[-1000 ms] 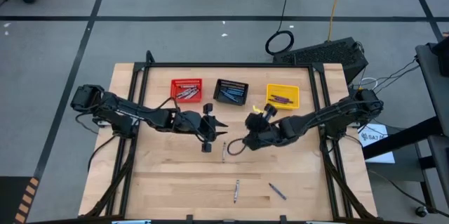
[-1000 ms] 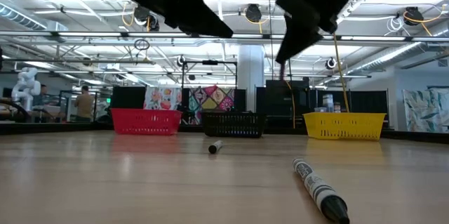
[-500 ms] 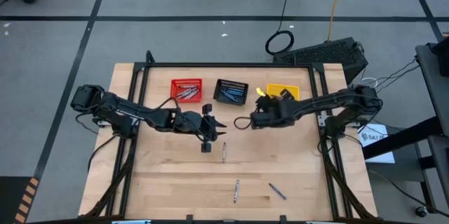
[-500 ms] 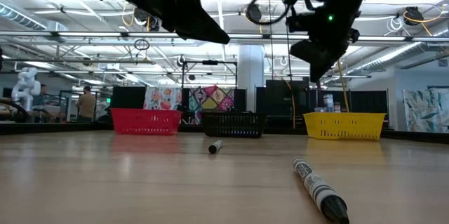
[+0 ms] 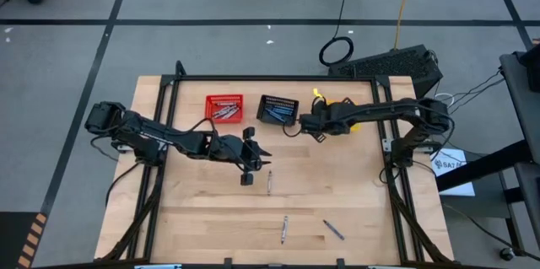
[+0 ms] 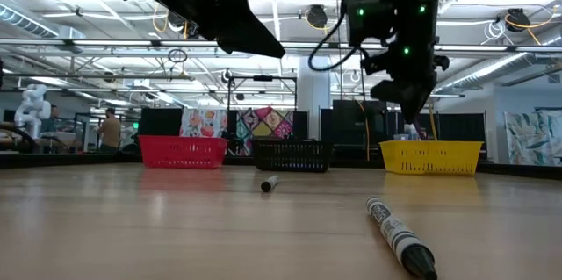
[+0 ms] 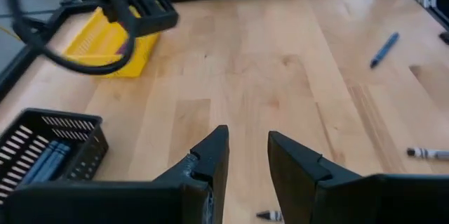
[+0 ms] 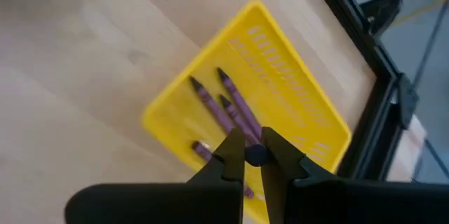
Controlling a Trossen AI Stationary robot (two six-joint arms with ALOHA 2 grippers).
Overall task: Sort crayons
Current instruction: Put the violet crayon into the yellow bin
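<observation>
My right gripper (image 8: 255,159) is shut on a dark purplish crayon and hangs above the yellow basket (image 8: 280,83), which holds a few purple crayons (image 8: 228,108). In the high view this gripper (image 5: 323,124) is over the basket's left part. My left gripper (image 5: 257,155) is open and empty above the table's middle. Loose on the table lie a grey crayon (image 5: 269,182) just near of it, another grey crayon (image 5: 284,229) and a blue crayon (image 5: 333,229) toward the near edge. My right gripper pinches the crayon between its two fingers, coming from above and pointing down. Only the crayon's round dark end (image 8: 255,155) shows between the fingers. The crayon is lifted clear, above the inside of the yellow basket.
A red basket (image 5: 224,107) with grey crayons and a black basket (image 5: 278,110) with blue crayons stand in a row with the yellow basket (image 5: 344,104) along the far side. Bare wood lies between the baskets and the loose crayons. People stand far off in the room (image 6: 107,129).
My right gripper has gone from the table's middle down and toward the far edge, carrying the crayon, and has turned so that it now points down over the yellow basket. The loose crayons have stayed put.
</observation>
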